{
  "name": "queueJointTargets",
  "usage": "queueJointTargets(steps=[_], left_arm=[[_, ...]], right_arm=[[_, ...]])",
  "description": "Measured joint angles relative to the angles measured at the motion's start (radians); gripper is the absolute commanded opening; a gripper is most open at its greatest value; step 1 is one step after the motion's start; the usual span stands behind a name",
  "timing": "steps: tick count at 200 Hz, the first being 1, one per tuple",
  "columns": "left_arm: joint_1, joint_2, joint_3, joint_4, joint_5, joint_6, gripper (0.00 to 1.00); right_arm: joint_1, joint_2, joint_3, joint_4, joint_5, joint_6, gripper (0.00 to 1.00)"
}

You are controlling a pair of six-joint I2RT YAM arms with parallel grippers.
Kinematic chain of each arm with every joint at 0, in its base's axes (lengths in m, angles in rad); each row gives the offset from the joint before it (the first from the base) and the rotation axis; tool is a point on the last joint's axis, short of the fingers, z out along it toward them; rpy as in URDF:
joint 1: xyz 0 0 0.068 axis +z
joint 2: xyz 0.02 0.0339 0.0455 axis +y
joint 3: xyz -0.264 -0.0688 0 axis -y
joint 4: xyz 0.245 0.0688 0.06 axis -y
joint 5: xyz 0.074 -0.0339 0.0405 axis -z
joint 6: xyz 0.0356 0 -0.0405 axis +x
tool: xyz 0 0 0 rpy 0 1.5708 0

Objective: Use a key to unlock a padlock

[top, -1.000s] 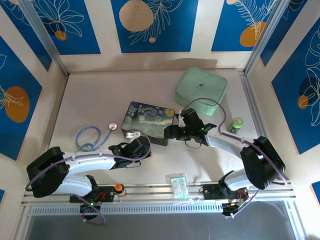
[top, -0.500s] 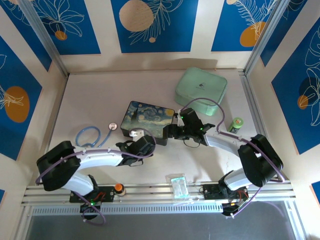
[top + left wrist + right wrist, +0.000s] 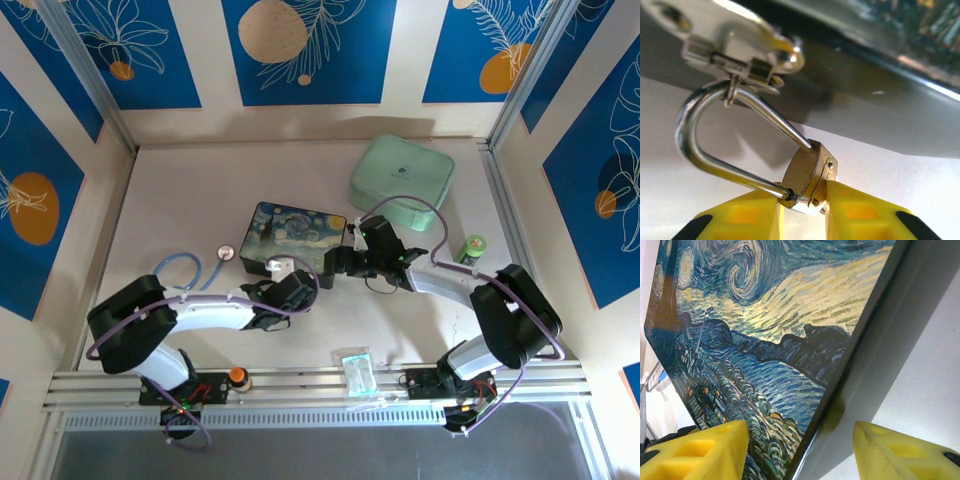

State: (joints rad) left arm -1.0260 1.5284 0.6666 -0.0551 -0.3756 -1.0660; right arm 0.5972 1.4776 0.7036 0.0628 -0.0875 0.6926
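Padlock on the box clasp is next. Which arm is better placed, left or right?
Left. The left gripper has a finger on each side of the padlock, which hangs from the clasp. The right gripper straddles a corner of the box, jaws open, away from the padlock.

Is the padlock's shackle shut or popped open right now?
Shut: in the left wrist view both legs of the shackle sit in the brass padlock body, hanging through the box clasp.
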Motion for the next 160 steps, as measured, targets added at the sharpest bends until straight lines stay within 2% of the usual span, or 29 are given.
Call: queueJointTargets(steps=[29, 70, 82, 98, 160], left_arm=[[0.0, 0.01, 0.003, 0.014, -0.001, 0.002, 0.2], [0.0, 0.005, 0.004, 0.011, -0.011, -0.001, 0.04], [0.0, -0.003, 0.004, -0.005, -0.011, -0.001, 0.03], [-0.001, -0.018, 0.015, -0.055, -0.011, 0.001, 0.0], [-0.001, -0.022, 0.114, -0.325, -0.031, 0.08, 0.0]], right_arm=[[-0.001, 0.0, -0.007, 0.013, 0.0, 0.005, 0.57], [-0.004, 0.0, -0.019, 0.037, 0.0, 0.01, 0.57], [-0.005, 0.001, -0.022, 0.042, 0.0, 0.013, 0.56], [-0.005, 0.001, -0.026, 0.052, 0.0, 0.015, 0.56], [-0.005, 0.011, -0.025, 0.069, -0.003, 0.016, 0.56]])
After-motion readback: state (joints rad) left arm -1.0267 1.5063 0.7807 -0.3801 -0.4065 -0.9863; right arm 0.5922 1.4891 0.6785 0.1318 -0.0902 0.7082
